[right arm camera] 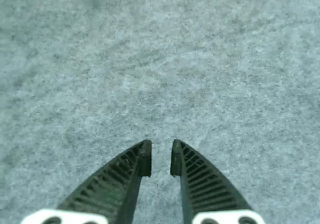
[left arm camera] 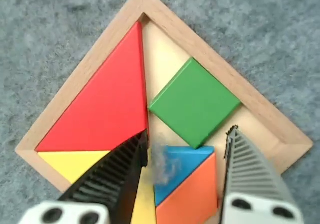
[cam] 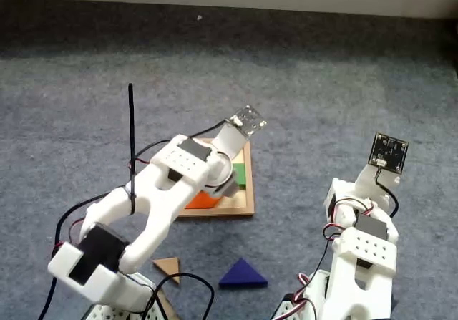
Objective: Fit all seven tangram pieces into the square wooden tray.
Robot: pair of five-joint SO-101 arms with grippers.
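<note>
Two pieces lie loose in the high view: a dark blue triangle (cam: 243,275) and a small tan triangular piece (cam: 168,266), near each other on the grey carpet (cam: 322,84), in front of the square wooden tray (cam: 250,191) and apart from it. The white left arm (cam: 168,184) stretches over the tray and covers most of it. Beside the arm, a green square piece (cam: 240,173) and an orange piece (cam: 202,200) show inside the rim. The white right arm (cam: 361,245) stands well off to the side of the tray.

Five pieces sit in the tray in the left wrist view. A large red triangle (left arm camera: 100,103) fills one side and a yellow triangle (left arm camera: 75,161) lies along its edge. The green square all but touches the red piece at one corner, with bare tray floor above and below that corner. A blue triangle (left arm camera: 177,169) and the orange piece, a parallelogram, lie edge to edge just beside the green square's corner. The left gripper (left arm camera: 187,133) hangs above the tray with its fingers spread wide either side of the blue and orange pieces, holding nothing.

One thing lies under the right gripper (right arm camera: 160,158) in the right wrist view: the grey carpet. Its black fingers (right arm camera: 135,169) are drawn almost together, with a narrow slit between the tips and nothing held.
</note>
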